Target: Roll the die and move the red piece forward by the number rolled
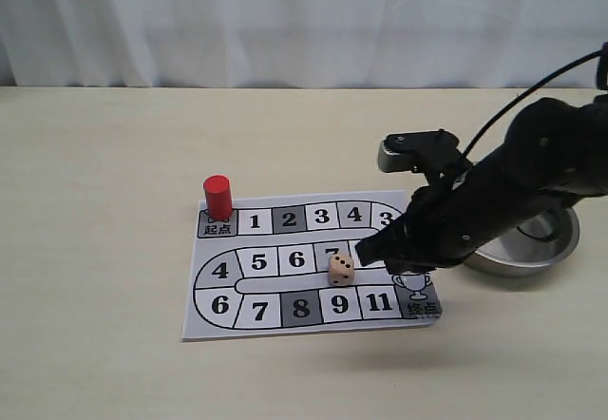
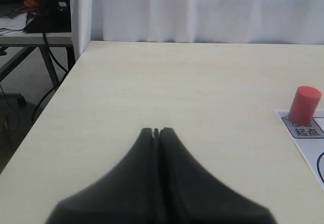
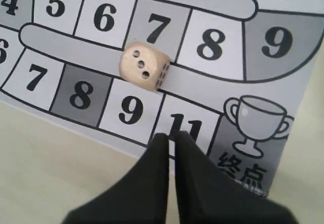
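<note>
The die point(image 1: 341, 270) rests on the paper game board point(image 1: 285, 323), on the band between the squares 7 and 9, apart from any finger. In the right wrist view the die point(image 3: 145, 66) shows three pips on top. My right gripper point(image 1: 369, 253) hovers just right of the die; its jaws point(image 3: 172, 135) are shut with only a thin slit and hold nothing. The red piece point(image 1: 218, 197) stands upright on the start square at the board's far left corner, and the red piece point(image 2: 305, 104) shows again in the left wrist view. My left gripper point(image 2: 157, 131) is shut, empty, well away over bare table.
A metal bowl point(image 1: 532, 244) sits on the table right of the board, partly behind my right arm. The trophy finish square point(image 3: 253, 133) lies by the right fingertips. A white curtain hangs behind the table. The table's left edge point(image 2: 55, 92) drops to the floor.
</note>
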Controlling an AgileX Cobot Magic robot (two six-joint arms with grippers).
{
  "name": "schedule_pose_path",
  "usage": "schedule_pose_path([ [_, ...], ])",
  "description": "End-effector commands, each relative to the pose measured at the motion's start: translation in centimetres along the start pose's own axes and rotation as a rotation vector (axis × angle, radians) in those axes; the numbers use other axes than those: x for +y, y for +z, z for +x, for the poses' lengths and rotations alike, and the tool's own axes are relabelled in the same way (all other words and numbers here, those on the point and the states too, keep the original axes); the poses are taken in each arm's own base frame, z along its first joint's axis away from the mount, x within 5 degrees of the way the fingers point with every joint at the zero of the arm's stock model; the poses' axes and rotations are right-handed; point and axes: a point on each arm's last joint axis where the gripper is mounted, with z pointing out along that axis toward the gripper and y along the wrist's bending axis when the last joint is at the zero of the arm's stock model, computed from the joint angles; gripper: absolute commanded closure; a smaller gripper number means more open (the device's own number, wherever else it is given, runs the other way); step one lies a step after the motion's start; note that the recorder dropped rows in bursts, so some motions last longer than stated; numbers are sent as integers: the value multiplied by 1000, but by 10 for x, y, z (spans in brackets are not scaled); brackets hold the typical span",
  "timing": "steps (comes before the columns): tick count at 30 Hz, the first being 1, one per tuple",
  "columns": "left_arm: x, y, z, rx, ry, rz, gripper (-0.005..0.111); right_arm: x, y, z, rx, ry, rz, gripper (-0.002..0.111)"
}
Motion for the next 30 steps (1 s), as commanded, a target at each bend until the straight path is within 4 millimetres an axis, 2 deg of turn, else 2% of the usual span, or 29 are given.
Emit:
schedule_pose_path([
  [1,0,-1,-3,-17,0,8,107,22,10,-5,11,-72,24,104],
  [5,0,-1,-3,-17,0,8,107,33,27,-8,59,-136,27,104],
  [14,0,-1,-3,-17,0,8,107,27,59,-14,147,-189,66,104],
  [21,0,-1,-3,-17,0,8,107,22,70,-9,188,-213,85,104],
  [30,0,-1,-3,-17,0,8,107,23,71,-12,154,-214,87,104],
])
